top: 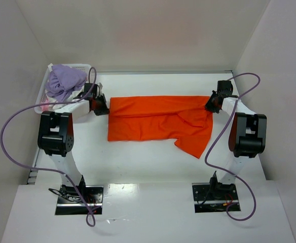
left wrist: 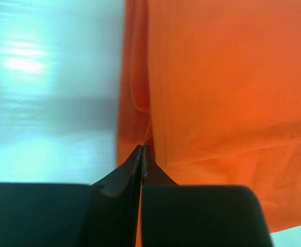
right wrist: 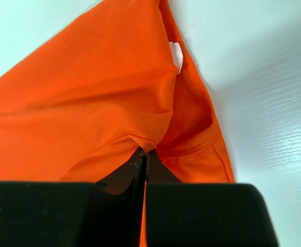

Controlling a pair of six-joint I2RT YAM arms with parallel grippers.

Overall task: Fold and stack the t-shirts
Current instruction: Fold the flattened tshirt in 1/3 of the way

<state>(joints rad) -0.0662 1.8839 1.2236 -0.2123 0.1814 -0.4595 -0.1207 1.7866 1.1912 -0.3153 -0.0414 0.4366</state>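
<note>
So here's where we're at: the vivid orange short-sleeved cloth t-shirt [top: 158,124] is lying spread out on the white surface [top: 138,162], stretched sideways between our 2 arms. Its far edge runs pretty straight from hand to hand. The near right part hangs down toward the arm bases in a pointy flap (bit wrinkly around there).

Our left hand [top: 100,107] is at the shirt's far left corner. In the left wrist view the 2 black fingers [left wrist: 124,177] are pressed tight together with a sliver of orange showing between them, so we'd say it's clamped on the shirt's edge. Same story on the other side: our right hand [top: 212,105] sits at the far right corner. Its fingers [right wrist: 161,175] are squeezed together on a hemmed bit of the shirt, with folds of cloth bunched just past the tips.

Over in the far left corner there's a white plastic lattice basket [top: 82,66] with a lavender bundle of cloth [top: 64,81] heaped in it, just beside the left arm's wrist. Something pink and white peeks out under the bundle, but we can't tell what it is.
</note>
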